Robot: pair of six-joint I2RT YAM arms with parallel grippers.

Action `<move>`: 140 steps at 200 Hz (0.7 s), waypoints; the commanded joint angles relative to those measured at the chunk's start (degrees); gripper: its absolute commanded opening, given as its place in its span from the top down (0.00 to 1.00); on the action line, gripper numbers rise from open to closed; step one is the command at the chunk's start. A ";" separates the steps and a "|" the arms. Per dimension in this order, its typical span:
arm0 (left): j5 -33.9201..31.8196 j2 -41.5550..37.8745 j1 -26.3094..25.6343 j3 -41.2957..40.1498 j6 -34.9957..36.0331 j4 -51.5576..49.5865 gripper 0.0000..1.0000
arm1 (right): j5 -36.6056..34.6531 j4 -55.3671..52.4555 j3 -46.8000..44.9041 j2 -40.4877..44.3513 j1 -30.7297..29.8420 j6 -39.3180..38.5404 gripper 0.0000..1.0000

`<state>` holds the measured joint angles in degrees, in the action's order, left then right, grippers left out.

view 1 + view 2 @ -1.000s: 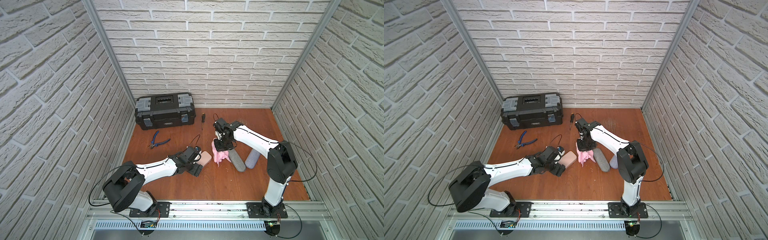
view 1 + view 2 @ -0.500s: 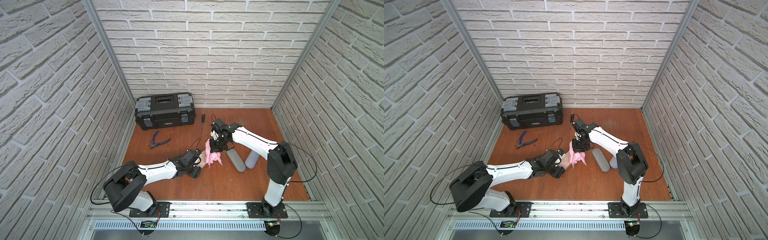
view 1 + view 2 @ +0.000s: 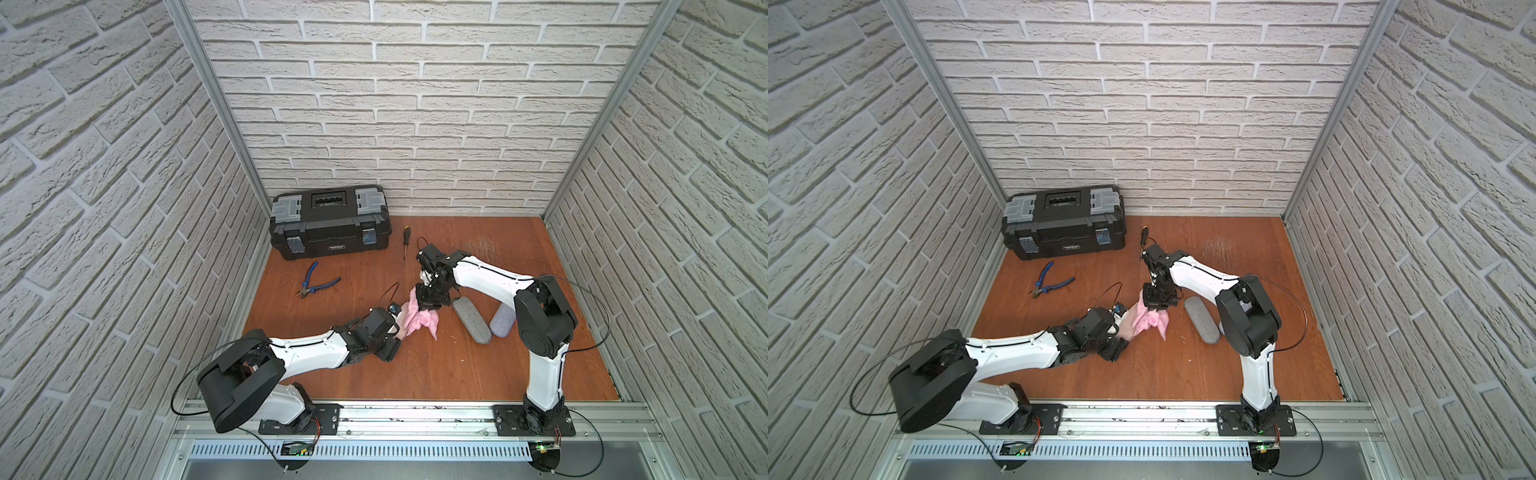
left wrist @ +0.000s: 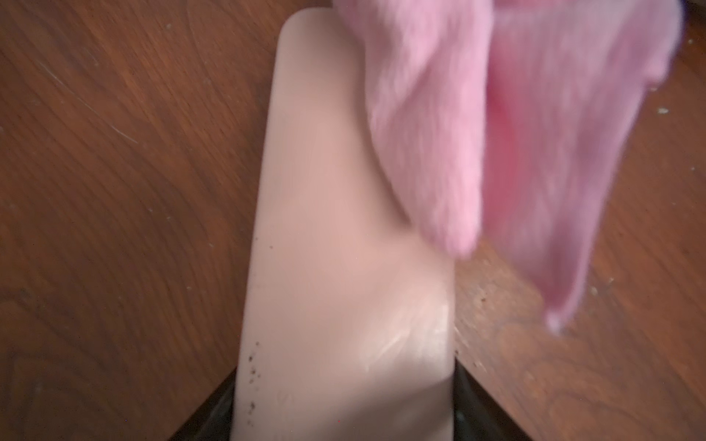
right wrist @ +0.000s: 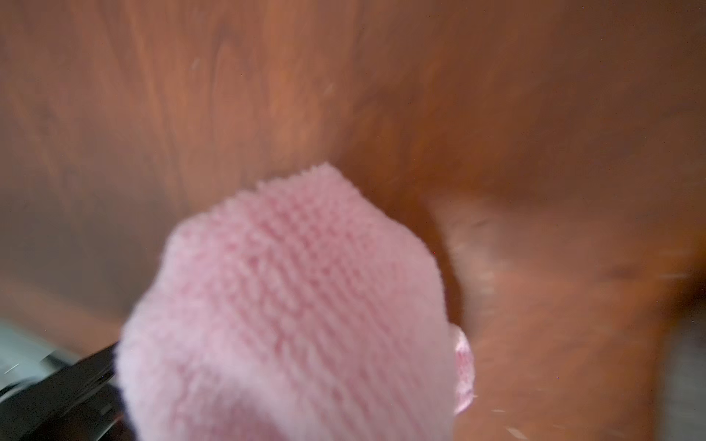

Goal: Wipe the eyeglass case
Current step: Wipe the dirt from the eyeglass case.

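Note:
A beige eyeglass case point(image 4: 344, 267) lies on the wooden floor, its near end between the black fingers of my left gripper point(image 3: 397, 331), which is shut on it. In a top view only a strip of the case point(image 3: 1126, 328) shows beside the cloth. My right gripper point(image 3: 430, 305) points down, shut on a pink cloth point(image 3: 422, 322). The cloth point(image 4: 496, 133) hangs over the far right part of the case and trails onto the floor beside it. In the right wrist view the cloth point(image 5: 298, 305) fills the space at the jaws and hides them.
A black toolbox point(image 3: 330, 222) stands against the back wall. Blue-handled pliers point(image 3: 318, 284) lie in front of it and a screwdriver to the right of it. Two grey oblong cases point(image 3: 471, 320) point(image 3: 503, 322) rest just right of the cloth, under the right arm.
My right gripper has carried the pink cloth leftward from beside the case onto it. My left gripper has narrowed onto the case's near end.

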<state>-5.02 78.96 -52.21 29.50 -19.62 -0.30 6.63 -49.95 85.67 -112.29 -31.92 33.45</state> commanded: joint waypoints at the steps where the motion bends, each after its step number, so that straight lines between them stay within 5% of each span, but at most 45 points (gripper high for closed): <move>1: -1.38 1.32 -1.95 -0.61 -0.11 0.32 0.59 | -19.53 -7.89 4.04 4.70 -0.77 -7.58 0.98; 28: -4.37 1.63 -4.01 -0.14 -0.63 -0.14 0.61 | 0.41 -7.25 4.56 5.66 -3.04 -4.46 0.98; 56: -9.00 -0.46 -6.36 -1.40 -1.72 0.55 0.61 | 21.91 9.07 -5.72 5.67 -4.38 8.61 0.98; 75: -11.19 -2.11 -7.58 -2.46 -2.23 1.49 0.61 | 26.93 16.77 -10.12 3.35 -3.32 13.11 0.98; 96: -13.70 -3.23 -9.11 -2.77 -1.57 1.61 0.61 | 18.33 7.95 -7.60 -0.62 1.67 5.42 0.98; 123: -15.29 -2.97 -10.11 -2.83 -1.04 2.81 0.61 | -17.59 -6.16 2.30 0.91 1.67 -5.00 0.98; 140: -16.84 -1.74 -10.55 -1.76 -1.62 1.25 0.61 | -19.40 -7.94 6.11 3.35 -1.33 -7.34 0.98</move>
<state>-17.91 77.14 -61.93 27.35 -21.45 1.10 6.17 -50.61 86.83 -111.98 -30.46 33.28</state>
